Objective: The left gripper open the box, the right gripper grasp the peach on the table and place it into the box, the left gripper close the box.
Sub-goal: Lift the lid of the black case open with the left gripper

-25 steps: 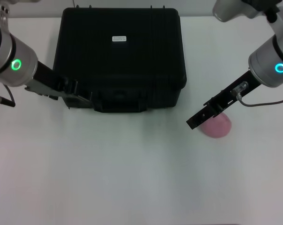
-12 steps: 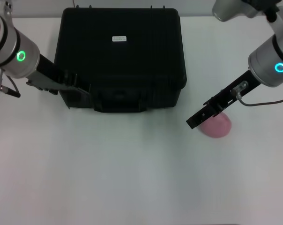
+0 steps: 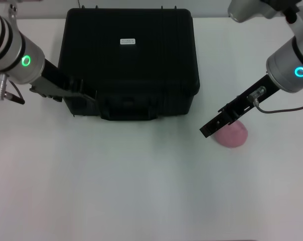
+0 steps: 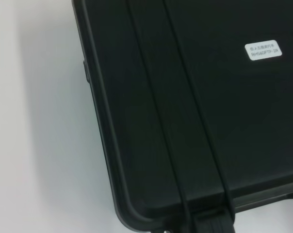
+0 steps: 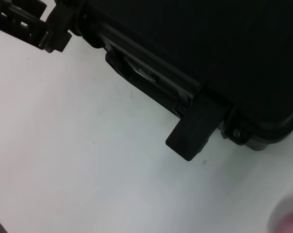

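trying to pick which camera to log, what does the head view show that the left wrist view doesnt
Only the head view shows the small round pink peach on the white table, the right gripper just above the peach's left side, the left gripper at the case's front left corner, and the case's front handle. Only the left wrist view shows the ribs in the lid up close. Both show the large black hard plastic box with its lid closed and its small white label.

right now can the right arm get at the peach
Probably yes: the right gripper hangs just beside the peach on the open table, with nothing between them. The box sits well off to the side.
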You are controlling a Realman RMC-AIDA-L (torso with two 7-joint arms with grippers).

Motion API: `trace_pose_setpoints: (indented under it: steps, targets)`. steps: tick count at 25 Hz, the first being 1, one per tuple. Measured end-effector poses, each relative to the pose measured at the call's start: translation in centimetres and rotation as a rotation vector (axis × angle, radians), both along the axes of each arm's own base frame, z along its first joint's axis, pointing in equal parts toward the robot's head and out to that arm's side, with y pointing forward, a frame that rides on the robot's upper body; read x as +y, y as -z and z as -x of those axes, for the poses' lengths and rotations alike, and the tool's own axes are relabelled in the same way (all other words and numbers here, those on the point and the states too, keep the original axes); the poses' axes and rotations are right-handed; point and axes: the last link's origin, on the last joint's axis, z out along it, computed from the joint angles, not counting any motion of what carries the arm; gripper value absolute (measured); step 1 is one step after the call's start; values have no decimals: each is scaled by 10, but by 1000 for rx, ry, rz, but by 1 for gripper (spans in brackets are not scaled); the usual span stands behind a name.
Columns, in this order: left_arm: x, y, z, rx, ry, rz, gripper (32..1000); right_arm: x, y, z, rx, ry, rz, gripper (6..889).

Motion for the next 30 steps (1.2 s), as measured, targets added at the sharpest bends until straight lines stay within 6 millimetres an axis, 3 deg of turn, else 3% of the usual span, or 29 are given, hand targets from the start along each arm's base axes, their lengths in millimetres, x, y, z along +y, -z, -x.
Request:
trace_pose_setpoints:
  steps: [24,30]
  targets:
    - [3,8,2,11,-5,22,830,0,-1,0,1,1,-2,852]
    - [3,9,1,9,-2,28,770,0,-1,0,1,1,-2,853]
